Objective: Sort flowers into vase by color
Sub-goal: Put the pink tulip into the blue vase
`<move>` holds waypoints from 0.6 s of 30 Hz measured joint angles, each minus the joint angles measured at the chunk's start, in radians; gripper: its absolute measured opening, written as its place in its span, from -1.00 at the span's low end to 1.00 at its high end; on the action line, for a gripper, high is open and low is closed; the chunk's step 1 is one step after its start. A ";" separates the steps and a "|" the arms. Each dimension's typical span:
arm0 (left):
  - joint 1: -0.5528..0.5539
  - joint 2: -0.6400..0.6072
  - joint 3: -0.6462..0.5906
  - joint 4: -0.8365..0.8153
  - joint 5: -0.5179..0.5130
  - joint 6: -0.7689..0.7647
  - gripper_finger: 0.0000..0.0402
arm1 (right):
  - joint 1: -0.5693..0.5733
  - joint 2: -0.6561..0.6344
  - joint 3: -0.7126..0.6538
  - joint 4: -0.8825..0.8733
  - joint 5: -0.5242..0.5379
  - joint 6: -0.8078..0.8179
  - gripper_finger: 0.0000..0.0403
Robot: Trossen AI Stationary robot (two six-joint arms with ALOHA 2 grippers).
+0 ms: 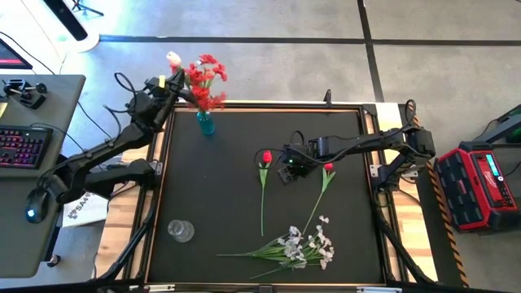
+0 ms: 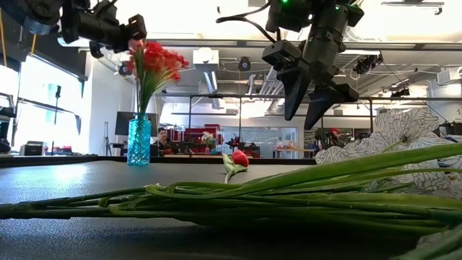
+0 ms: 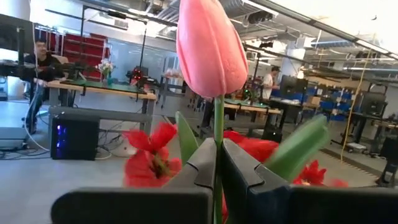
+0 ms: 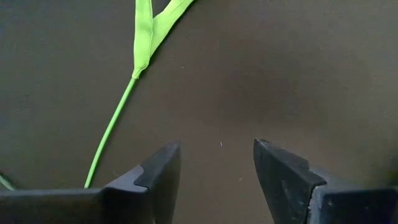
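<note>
Behind the black table (image 1: 244,155) a workshop with benches and seated people is seen. At the table's far left corner a blue glass vase (image 1: 205,124) holds a bunch of red blooms (image 1: 205,81). Just above it, the left gripper (image 3: 217,163) is clamped on the green stem of a pink tulip bud (image 3: 210,46), held upright over the red bunch. The right gripper (image 4: 216,165) hangs with its fingers spread above the bare mat between two lying stems, holding nothing.

Several things could go wrong. The pink stem is gripped thinly between the fingertips, so it could twist or slip as it is lowered. The red blooms crowd the vase mouth, and the stem could catch on them and miss the opening, or the light vase could be tipped by a sideways push. On the right, the open fingers could close on mat only, since the thin stem (image 4: 112,134) lies off to one side of them.

Counted: one blue vase, one clear glass vase (image 1: 181,230) at the near left, one red bunch, one pink tulip, two red tulips (image 1: 266,157) (image 1: 328,169) lying on the mat, and one heap of white blossom sprays (image 1: 305,247) near the front edge, its number of stems not to be told.
</note>
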 joint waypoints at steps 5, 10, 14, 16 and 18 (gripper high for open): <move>0.000 0.013 -0.008 0.007 0.000 -0.001 -1.00 | 0.000 0.000 0.000 0.000 0.000 0.000 -0.06; -0.001 0.017 -0.008 -0.003 0.020 0.011 -1.00 | 0.000 0.000 0.000 0.000 0.000 0.000 -0.06; -0.001 0.016 -0.007 -0.037 0.073 0.051 -1.00 | 0.000 0.000 0.000 0.000 0.000 0.000 -0.06; -0.001 0.017 -0.007 -0.065 0.073 0.057 -1.00 | 0.000 0.000 0.000 0.000 0.000 0.000 -0.06; -0.001 0.017 -0.007 -0.089 0.073 0.059 -1.00 | 0.000 0.000 0.000 0.000 0.004 0.000 -0.06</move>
